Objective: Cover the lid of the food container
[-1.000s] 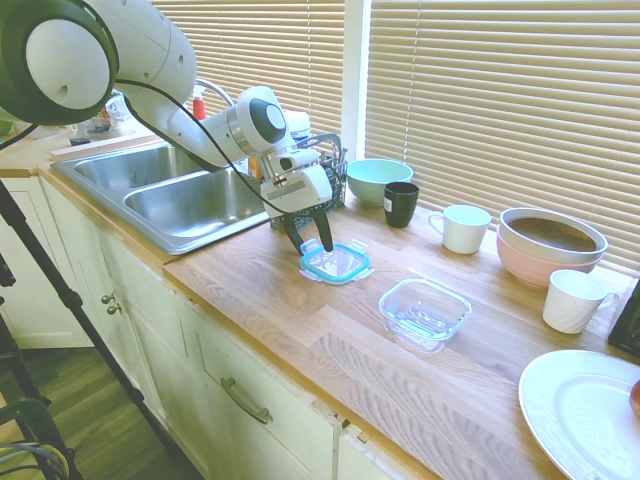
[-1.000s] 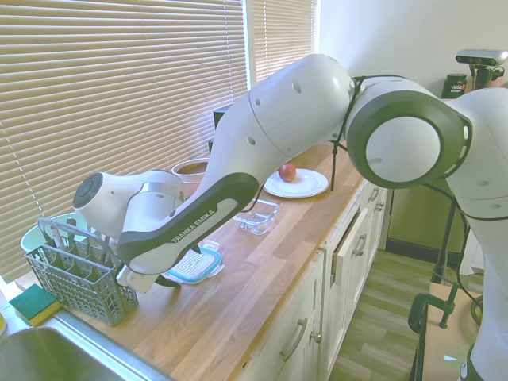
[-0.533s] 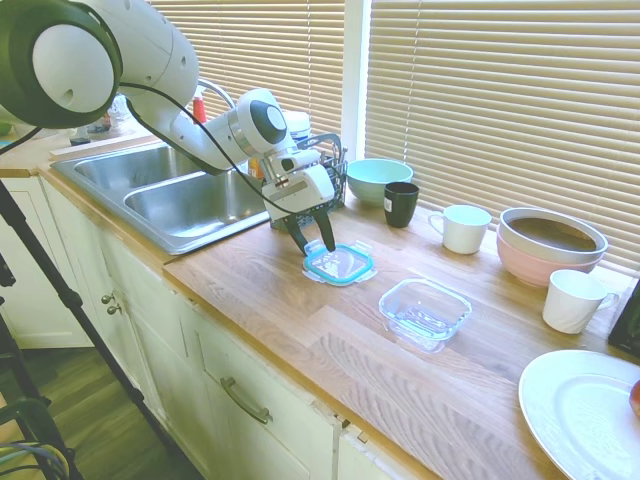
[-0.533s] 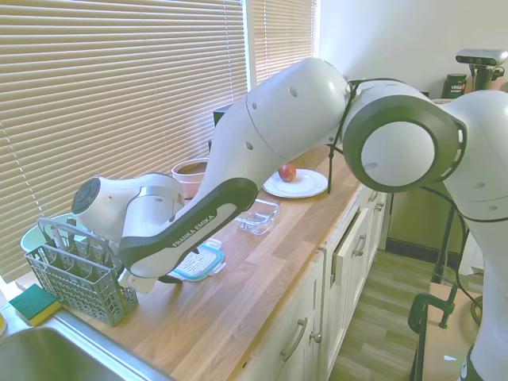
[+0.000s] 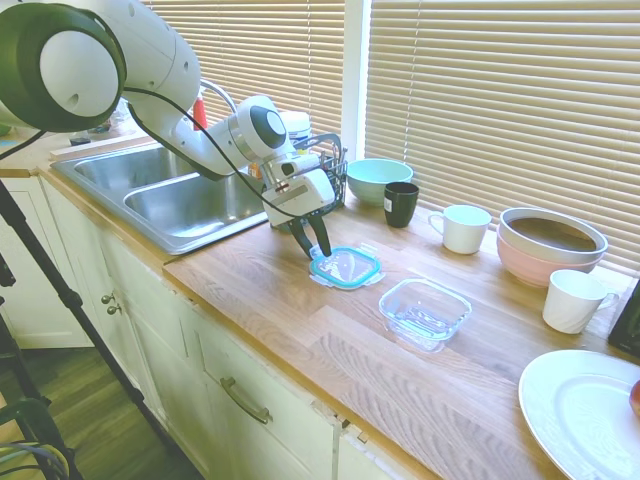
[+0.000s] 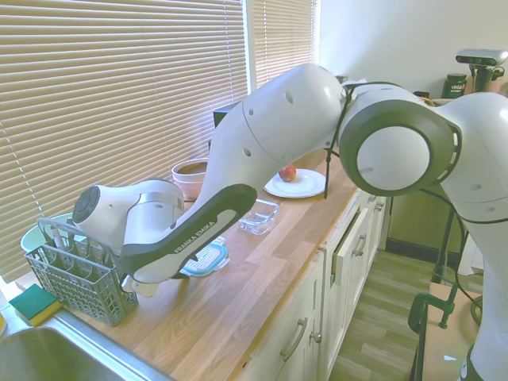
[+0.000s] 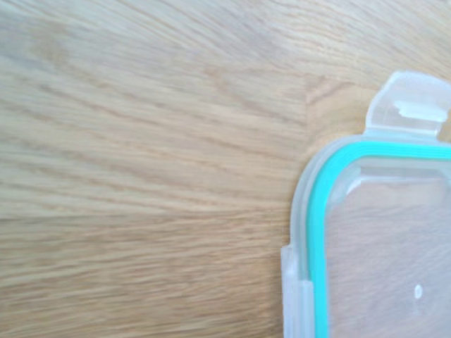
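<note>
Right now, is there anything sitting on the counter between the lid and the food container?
No. In the first exterior view only bare wooden countertop separates the lid from the food container.

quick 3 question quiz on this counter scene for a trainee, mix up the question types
1. True or false: the lid already sits on the container.
2. Multiple choice: the gripper holds the lid by which edge? A) the edge nearer the sink B) the edge nearer the container C) neither, it hovers clear of the lid
3. Fill in: the small cup between the green bowl and the white mug is coloured ____.

Key
1. False: the container stands open, apart from the lid.
2. A
3. Black
</note>
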Robot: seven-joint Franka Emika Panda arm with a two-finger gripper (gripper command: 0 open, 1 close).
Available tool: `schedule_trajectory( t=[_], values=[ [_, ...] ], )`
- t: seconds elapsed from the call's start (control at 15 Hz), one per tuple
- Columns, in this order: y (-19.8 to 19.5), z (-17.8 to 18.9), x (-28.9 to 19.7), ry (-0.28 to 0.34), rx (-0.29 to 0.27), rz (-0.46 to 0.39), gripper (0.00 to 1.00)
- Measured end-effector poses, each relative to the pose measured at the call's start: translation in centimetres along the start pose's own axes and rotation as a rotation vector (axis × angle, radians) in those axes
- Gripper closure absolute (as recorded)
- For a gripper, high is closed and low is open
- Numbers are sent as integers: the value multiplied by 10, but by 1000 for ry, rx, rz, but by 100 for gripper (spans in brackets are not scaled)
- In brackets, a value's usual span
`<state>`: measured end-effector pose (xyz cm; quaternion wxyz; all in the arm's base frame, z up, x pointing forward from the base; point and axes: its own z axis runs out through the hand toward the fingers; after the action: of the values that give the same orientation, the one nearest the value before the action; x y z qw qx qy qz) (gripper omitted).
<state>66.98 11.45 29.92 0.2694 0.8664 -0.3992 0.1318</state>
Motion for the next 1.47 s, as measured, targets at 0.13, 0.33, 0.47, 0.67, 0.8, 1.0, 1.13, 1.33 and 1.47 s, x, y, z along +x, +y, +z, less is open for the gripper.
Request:
schedule_trajectory(
  t=[0.13,0.33,0.47,0.67,0.8,1.0,1.13,1.33,1.47],
  values=[
    [-1,3,-1,5,-7,-4,100],
    [-1,8,-2,15,-21,-12,100],
    [-1,9,-2,24,-31,-17,100],
    [0,10,-2,34,-41,-21,100],
    [-2,7,-6,56,-49,-25,100],
    [-1,-12,-13,82,-47,-27,100],
    [3,-28,-12,87,-33,-22,100],
    [14,-45,-7,70,-9,-2,100],
    [25,-56,-2,51,13,13,100]
  ],
)
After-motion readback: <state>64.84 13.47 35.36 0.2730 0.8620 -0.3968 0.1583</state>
